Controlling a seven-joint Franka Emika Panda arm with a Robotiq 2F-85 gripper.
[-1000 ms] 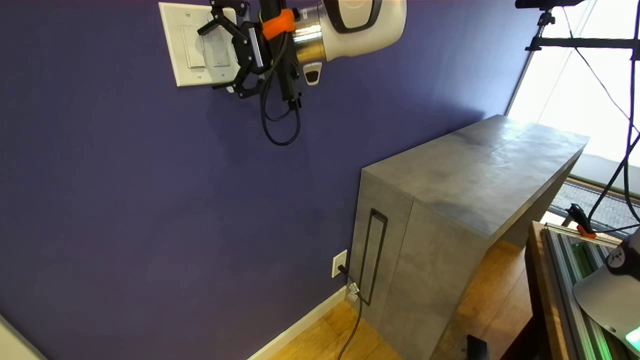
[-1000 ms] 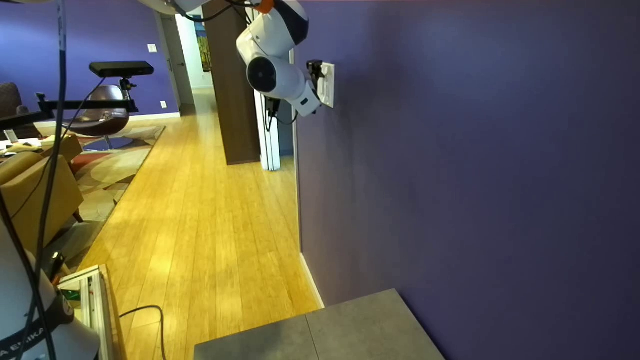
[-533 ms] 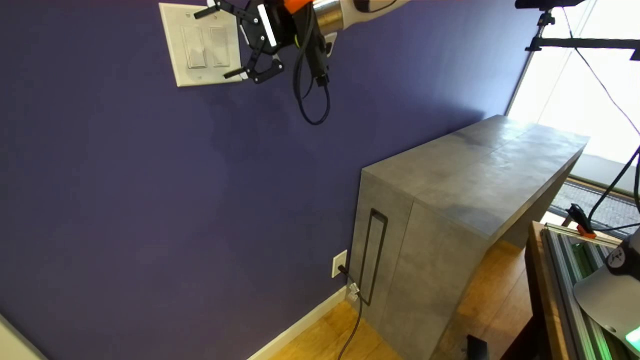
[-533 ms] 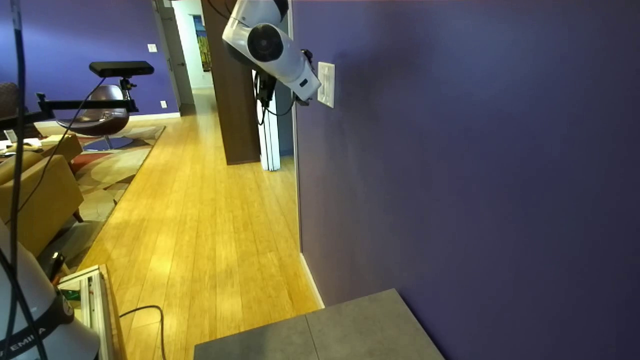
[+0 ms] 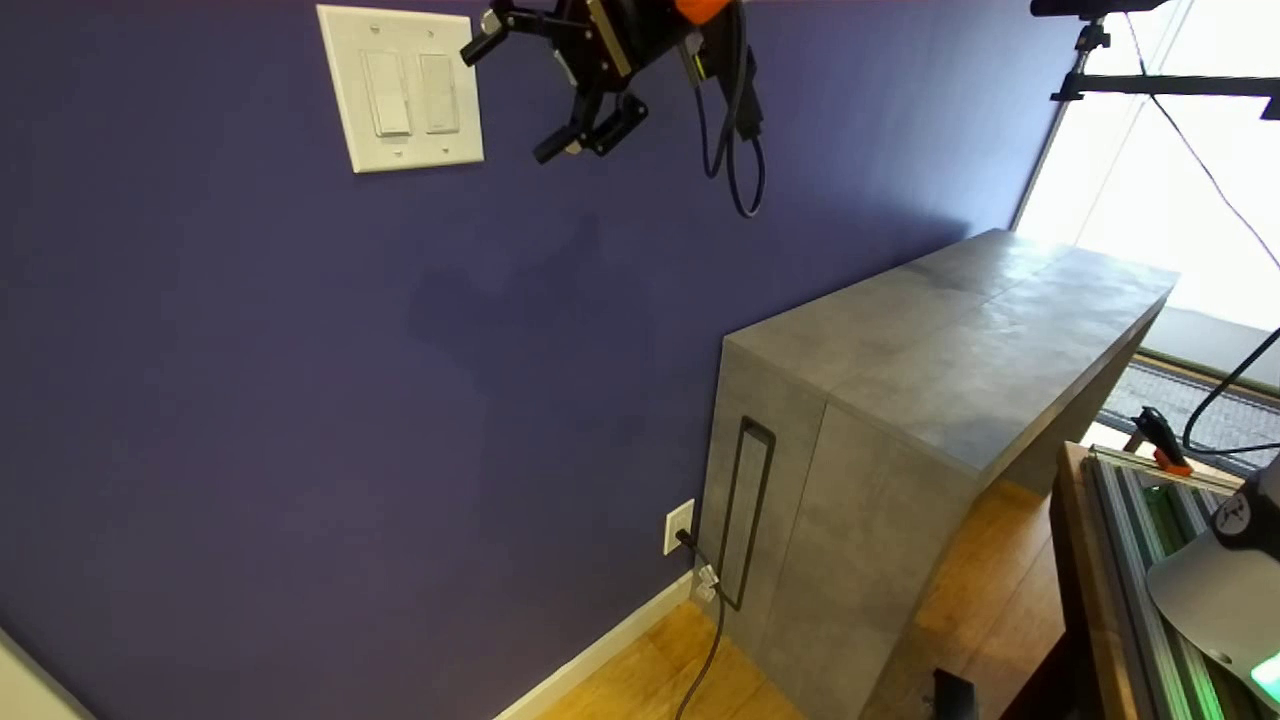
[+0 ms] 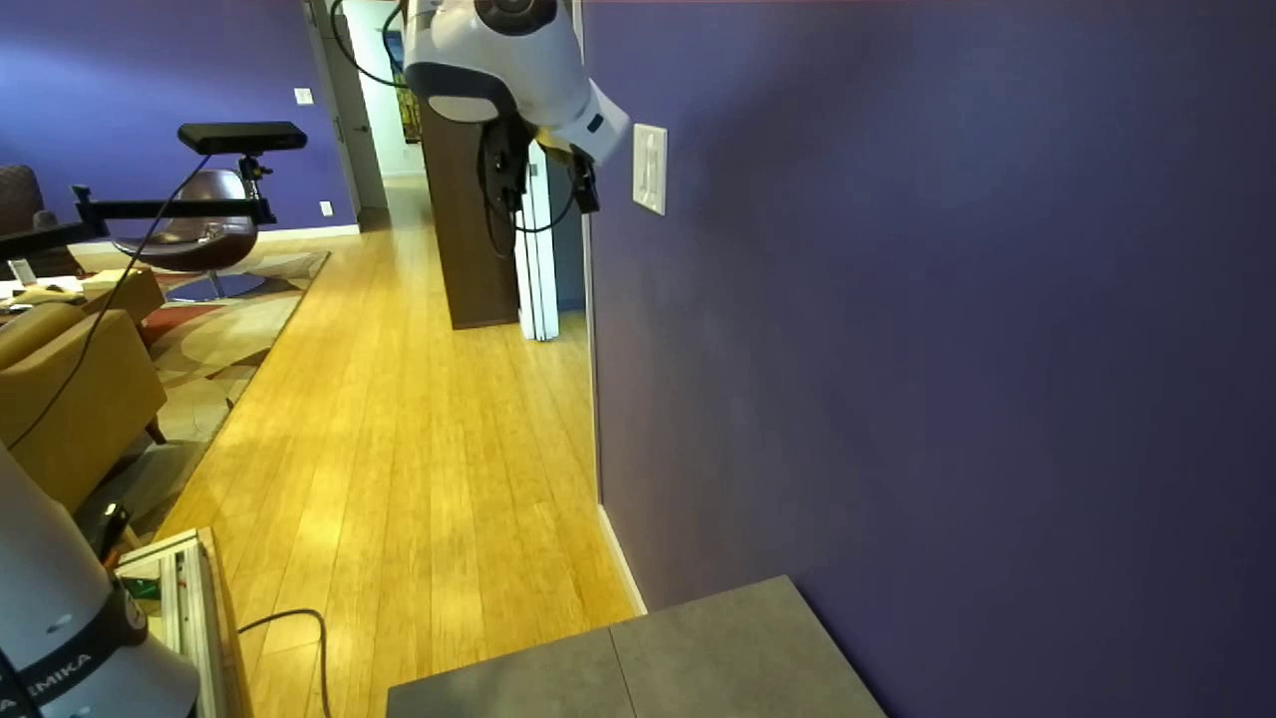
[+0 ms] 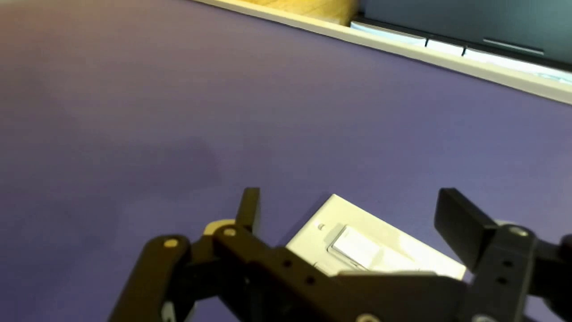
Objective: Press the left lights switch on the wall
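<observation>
Showing the left switch [image 5: 386, 93] uncovered, tall and narrow in the left half of the white plate [image 5: 414, 92], just beside its twin [image 5: 438, 93]. Finding the plate flat on the purple wall [image 5: 300, 400], well above the small outlet [image 5: 678, 518] and the baseboard [image 5: 600, 654]. Placing the tool [image 5: 505, 105] to the right of the plate in an exterior view, with one fingertip [image 5: 484, 46] seen across the plate's edge but probably in front of it, touching nothing. Gripping nothing, with fingers [image 7: 462, 223] spread wide; in the wrist view, framing part of the plate between them and hiding the rest behind the tool.

Judging the step as standing clear of the switch, perhaps after the press rather than ahead of it; cannot tell from the switch itself. For a press yet to come, calls for drawing the fingers together, shifting left past the twin, squaring up to the switch, then pushing straight in toward the wall. For a press already made, calls only for backing off without brushing the plate, minding the spread fingers near the twin.
</observation>
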